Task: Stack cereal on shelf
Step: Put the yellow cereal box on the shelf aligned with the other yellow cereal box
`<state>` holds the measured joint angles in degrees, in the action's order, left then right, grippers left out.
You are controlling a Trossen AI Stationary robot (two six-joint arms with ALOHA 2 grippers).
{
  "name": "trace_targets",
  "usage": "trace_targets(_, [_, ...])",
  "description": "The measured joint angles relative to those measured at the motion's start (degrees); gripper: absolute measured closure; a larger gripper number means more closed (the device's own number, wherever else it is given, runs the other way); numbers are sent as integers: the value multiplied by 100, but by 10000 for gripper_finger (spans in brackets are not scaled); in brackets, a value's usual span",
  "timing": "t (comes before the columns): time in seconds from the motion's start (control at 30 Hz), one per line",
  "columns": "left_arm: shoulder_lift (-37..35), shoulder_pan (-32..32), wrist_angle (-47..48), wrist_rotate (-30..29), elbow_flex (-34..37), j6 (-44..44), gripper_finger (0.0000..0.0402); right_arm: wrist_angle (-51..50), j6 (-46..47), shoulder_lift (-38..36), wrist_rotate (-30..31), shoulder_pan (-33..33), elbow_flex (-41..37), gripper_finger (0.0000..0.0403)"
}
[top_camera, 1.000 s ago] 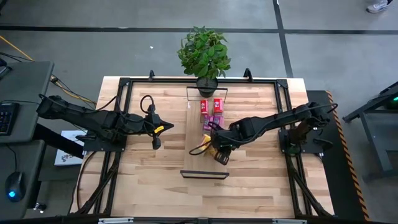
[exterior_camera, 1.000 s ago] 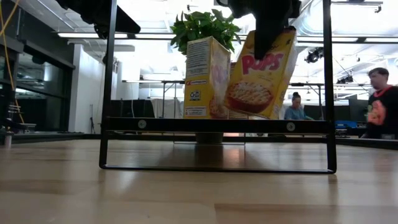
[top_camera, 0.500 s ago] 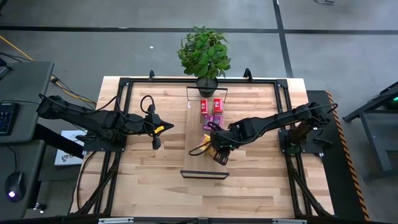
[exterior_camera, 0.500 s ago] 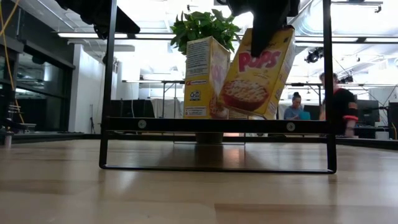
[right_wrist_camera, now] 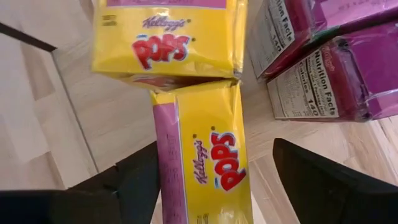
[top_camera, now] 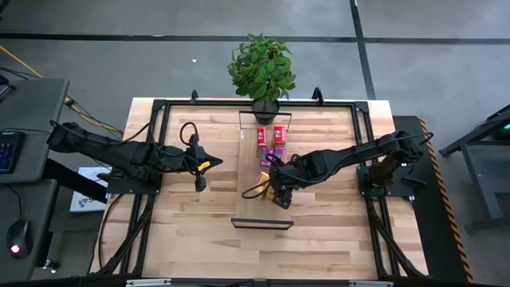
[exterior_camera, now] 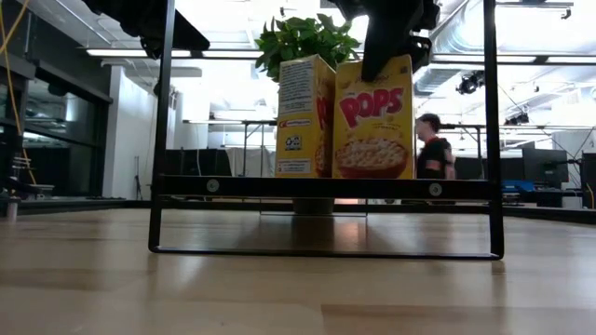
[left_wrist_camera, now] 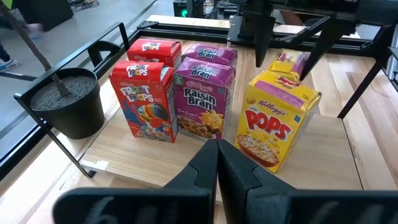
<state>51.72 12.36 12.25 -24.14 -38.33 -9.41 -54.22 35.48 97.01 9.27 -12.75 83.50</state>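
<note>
Looking straight down from the high view first, my right gripper (top_camera: 279,191) sits over the shelf (top_camera: 249,171) near the table's centre, on the last yellow cereal box, with the red and magenta boxes lined up toward twelve o'clock and the potted plant (top_camera: 261,68) beyond them; my left gripper (top_camera: 200,182) waits well apart at nine o'clock, over bare table. From the low view, the Corn Pops box (exterior_camera: 374,119) stands upright on the shelf plank, just beside its yellow twin (exterior_camera: 307,113) at nine o'clock, my right fingers open around its top edge. My left wrist view shows the two Froot Loops boxes (left_wrist_camera: 142,99), the two Raisin Bran boxes (left_wrist_camera: 203,99) and the front Pops box in rows; my own left fingers (left_wrist_camera: 217,171) look pressed together. My right wrist view shows my fingers spread either side of the Pops box (right_wrist_camera: 208,162), whose end meets the other Pops box (right_wrist_camera: 168,37). To do this well, I judge I should confirm the base is flat, then lift straight up clear of the neighbours.
</note>
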Motion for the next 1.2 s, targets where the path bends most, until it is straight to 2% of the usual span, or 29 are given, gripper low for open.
trace_targets(0.4, [0, 0, -2, -2, 0, -95, 399, 1, -725, -674, -65, -207, 0, 112])
trace_targets(0.57, [-1, 0, 9, 0, 0, -103, 399, -583, -948, -896, 459, -538, 4, 114])
trace_targets(0.67, [-2, 0, 41, 0, 0, -103, 399, -1049, -793, -986, 931, -790, -168, 136])
trace_targets(0.77, [0, 0, 44, 0, 0, -103, 399, -930, -349, -1288, 1085, -1013, -916, 188])
trace_targets(0.9, [0, -1, 44, -2, -2, -101, 399, 209, 466, -1968, 1079, -1246, -2624, 300])
trace_targets(0.97, [0, -1, 44, -2, -2, -101, 399, 1401, 597, -2292, 1118, -1297, -3505, 365])
trace_targets(1.0, [0, 0, 43, -2, -2, -101, 399, 2080, 603, -2414, 1203, -1292, -3900, 384])
trace_targets(1.1, [0, 0, 44, -2, -2, -98, 399, 4197, 379, -2540, 1626, -1175, -4875, 380])
trace_targets(1.2, [0, -1, 43, -4, -2, -98, 399, 5684, -97, -2453, 1962, -990, -5431, 382])
